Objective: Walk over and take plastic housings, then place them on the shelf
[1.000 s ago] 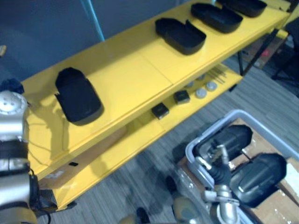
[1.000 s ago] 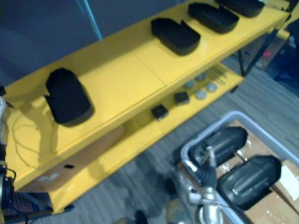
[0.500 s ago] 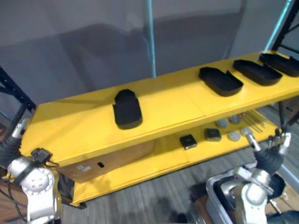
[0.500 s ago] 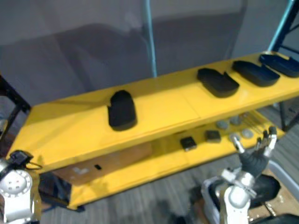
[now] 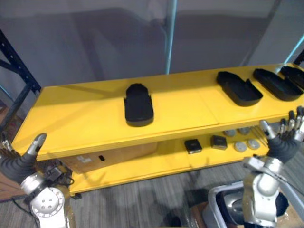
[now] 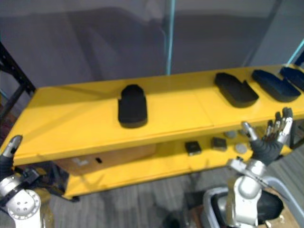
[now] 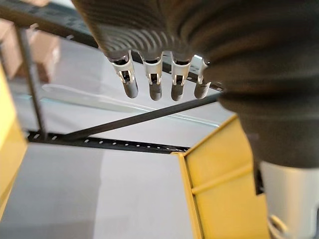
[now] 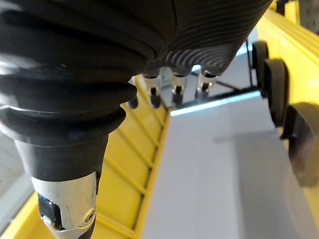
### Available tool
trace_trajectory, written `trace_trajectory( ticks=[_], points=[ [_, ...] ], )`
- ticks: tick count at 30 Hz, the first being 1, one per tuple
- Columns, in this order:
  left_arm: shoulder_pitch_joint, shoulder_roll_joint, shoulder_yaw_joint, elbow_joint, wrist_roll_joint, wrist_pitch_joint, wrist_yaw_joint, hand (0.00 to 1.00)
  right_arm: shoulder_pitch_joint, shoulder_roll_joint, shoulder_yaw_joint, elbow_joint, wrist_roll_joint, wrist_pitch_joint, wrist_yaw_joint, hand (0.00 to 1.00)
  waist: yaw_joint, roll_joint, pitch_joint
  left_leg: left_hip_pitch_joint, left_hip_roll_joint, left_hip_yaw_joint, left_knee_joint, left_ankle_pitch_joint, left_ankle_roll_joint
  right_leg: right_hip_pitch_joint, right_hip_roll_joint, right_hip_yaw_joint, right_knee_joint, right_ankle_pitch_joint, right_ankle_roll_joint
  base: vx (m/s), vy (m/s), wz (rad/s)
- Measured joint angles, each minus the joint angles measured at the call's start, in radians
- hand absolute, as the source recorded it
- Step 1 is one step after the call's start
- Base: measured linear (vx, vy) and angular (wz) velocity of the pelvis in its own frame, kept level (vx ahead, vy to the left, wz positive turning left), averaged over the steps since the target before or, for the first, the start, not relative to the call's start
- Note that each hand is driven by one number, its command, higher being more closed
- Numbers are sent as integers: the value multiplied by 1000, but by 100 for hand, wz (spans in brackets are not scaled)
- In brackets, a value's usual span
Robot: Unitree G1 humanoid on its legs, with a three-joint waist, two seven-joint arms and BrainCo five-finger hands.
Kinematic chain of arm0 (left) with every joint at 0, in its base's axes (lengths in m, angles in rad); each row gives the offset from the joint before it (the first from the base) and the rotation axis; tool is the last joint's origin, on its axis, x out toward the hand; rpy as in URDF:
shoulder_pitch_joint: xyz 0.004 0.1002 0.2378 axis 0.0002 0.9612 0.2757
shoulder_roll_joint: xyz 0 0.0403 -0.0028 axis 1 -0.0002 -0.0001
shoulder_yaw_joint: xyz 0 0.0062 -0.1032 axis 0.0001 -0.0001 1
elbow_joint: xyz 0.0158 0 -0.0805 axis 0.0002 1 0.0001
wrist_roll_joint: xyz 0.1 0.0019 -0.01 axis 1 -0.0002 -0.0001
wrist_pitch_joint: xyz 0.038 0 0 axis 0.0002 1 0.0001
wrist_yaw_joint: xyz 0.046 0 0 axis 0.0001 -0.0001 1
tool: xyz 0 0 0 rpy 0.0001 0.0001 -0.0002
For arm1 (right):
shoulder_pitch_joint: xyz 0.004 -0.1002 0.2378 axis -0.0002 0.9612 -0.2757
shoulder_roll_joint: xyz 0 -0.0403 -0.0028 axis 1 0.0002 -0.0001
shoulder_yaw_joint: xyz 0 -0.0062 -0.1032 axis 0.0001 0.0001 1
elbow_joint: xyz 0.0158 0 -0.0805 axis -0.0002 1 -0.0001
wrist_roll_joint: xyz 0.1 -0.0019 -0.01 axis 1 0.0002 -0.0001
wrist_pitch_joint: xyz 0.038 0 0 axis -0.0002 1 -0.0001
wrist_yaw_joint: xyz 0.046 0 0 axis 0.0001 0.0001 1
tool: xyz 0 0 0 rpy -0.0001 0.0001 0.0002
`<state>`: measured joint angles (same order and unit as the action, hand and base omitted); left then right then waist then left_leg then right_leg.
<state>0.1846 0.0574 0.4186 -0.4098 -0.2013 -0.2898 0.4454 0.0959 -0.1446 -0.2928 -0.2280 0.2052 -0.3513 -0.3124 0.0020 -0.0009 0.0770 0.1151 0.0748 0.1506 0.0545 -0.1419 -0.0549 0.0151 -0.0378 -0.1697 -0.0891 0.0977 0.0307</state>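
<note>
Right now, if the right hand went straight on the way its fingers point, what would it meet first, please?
The right hand would likely meet the grey back wall or the underside of the yellow shelf above; depth is unclear.

Grey wall [image 5: 85,42]; grey striped floor [image 5: 142,204]; teal post [image 5: 170,38]; dark rack upright [image 5: 19,61].

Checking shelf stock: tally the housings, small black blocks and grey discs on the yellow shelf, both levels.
Black plastic housings: 4
Small black blocks: 2
Grey discs: 4
Total: 10
</note>
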Motion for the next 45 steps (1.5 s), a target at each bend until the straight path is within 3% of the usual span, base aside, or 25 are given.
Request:
trace_trajectory(
  ticks=[2,6,13,18,26,32,39,45],
  points=[
    [-7,-1,-1,0,-38,28,-51,0,-2,6,-4,0,18,21,36,0,-7,-6,-3,-15,8,13,12,-1,-3,-1,-13,-81,0,3,1,62,-10,6],
    [-82,20,0,53,-67,82,-108,0,-31,2,-8,1,37,31,74,0,-15,-4,-3,-11,10,23,10,-1,-4,4,-13,-84,1,20,4,45,-5,1],
    [-238,201,5,325,-79,149,-114,0,-73,-15,-3,36,38,31,82,0,-18,-13,-8,-8,2,29,11,-1,-4,4,-19,-81,0,29,6,1,-2,-2],
    [-325,312,10,562,-150,191,-131,0,-80,-66,-4,94,59,31,101,0,-24,-7,-5,-2,6,54,11,-1,-4,-1,-14,-64,0,32,2,-13,-11,-12],
    [-432,413,-10,878,-195,207,-269,0,-85,-135,-4,130,99,30,159,0,-52,-2,-1,8,6,105,6,-2,-6,-20,-9,-12,-1,50,-2,-13,8,-19],
    [-496,457,-51,1018,-226,228,-341,0,-82,-151,-3,144,106,33,204,0,-73,7,4,14,5,140,6,-2,-6,-35,-3,35,-1,69,-7,-28,1,-20],
    [-509,469,-52,1061,-229,241,-331,0,-67,-164,-3,169,118,45,254,0,-98,8,16,24,7,176,8,-8,-13,-36,3,67,-1,77,-12,-43,-10,-15],
    [-545,509,-79,1079,-232,269,-314,0,-33,-175,-13,169,121,53,271,0,-103,10,38,23,12,195,10,-11,-23,-51,12,91,-1,73,-19,-21,-14,-10]
  ],
)
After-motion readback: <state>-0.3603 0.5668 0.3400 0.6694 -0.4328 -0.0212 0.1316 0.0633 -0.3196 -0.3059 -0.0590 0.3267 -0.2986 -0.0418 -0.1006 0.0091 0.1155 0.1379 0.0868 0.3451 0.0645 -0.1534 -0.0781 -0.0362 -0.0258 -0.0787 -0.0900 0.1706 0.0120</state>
